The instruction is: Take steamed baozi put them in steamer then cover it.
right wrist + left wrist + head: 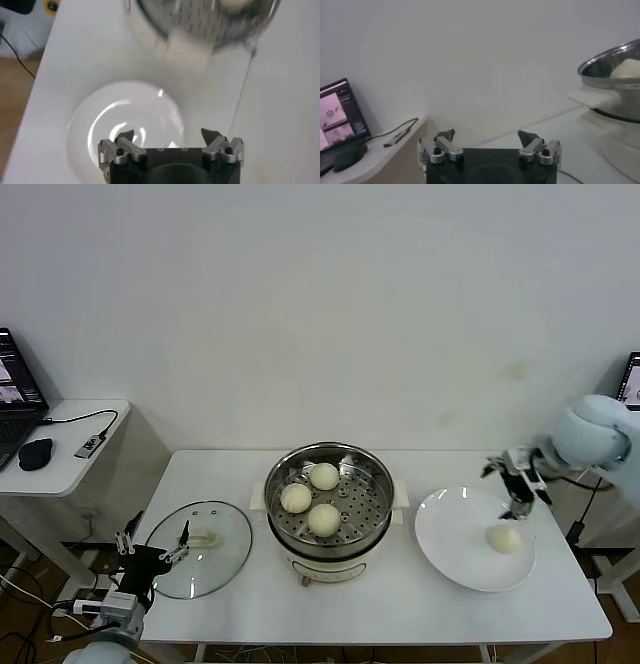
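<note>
head view: three steamed baozi [310,497] sit in the steamer [330,496]; the fourth bun [504,538] lies on the white plate [450,536]. the right gripper [516,484] hovers over it, empty and wide; an off-centre descent could roll the bun away. the left gripper [152,541] idles, spread wide, beside the cover [200,549].

left wrist view: fingers [445,136] spread, nothing between.

right wrist view: jaws wide above the plate; the bun is hidden, so misalignment is possible.

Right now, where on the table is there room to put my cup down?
Bare table runs along the front edge, before the steamer and plate. The back strip behind them is free too. It is crowded between the lid, steamer and plate.
</note>
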`<state>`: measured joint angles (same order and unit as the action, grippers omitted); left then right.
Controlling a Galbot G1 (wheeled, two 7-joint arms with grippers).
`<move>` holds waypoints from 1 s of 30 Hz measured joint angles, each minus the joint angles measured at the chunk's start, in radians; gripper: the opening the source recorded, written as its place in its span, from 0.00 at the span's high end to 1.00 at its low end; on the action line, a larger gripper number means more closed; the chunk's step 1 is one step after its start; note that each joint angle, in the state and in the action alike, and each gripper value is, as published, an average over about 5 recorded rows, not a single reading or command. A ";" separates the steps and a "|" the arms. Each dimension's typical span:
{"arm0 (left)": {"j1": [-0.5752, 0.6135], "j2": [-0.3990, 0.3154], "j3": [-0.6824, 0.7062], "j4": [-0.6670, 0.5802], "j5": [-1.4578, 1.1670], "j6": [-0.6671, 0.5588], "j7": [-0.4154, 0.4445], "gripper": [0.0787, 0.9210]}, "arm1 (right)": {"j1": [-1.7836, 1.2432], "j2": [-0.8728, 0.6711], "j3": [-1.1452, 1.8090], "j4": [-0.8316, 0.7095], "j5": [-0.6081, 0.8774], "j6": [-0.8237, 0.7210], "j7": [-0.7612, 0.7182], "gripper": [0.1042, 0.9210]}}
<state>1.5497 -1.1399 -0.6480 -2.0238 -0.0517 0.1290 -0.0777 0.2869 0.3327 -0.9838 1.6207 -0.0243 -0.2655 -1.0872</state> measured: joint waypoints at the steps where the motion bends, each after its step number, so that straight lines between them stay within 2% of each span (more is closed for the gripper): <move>1: 0.000 -0.001 0.002 0.000 0.002 0.001 0.000 0.12 | -0.056 -0.009 0.049 -0.008 -0.014 -0.001 0.002 0.12; 12: 0.015 -0.001 -0.005 -0.009 0.007 0.008 0.001 0.12 | -0.476 0.023 0.414 -0.151 -0.147 0.002 0.035 0.12; 30: 0.022 -0.010 -0.015 0.001 0.013 0.006 0.001 0.12 | -0.605 0.187 0.549 -0.373 -0.225 0.017 0.055 0.14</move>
<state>1.5722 -1.1499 -0.6634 -2.0225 -0.0392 0.1352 -0.0772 -0.3183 0.5193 -0.4347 1.2473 -0.2498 -0.2481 -1.0322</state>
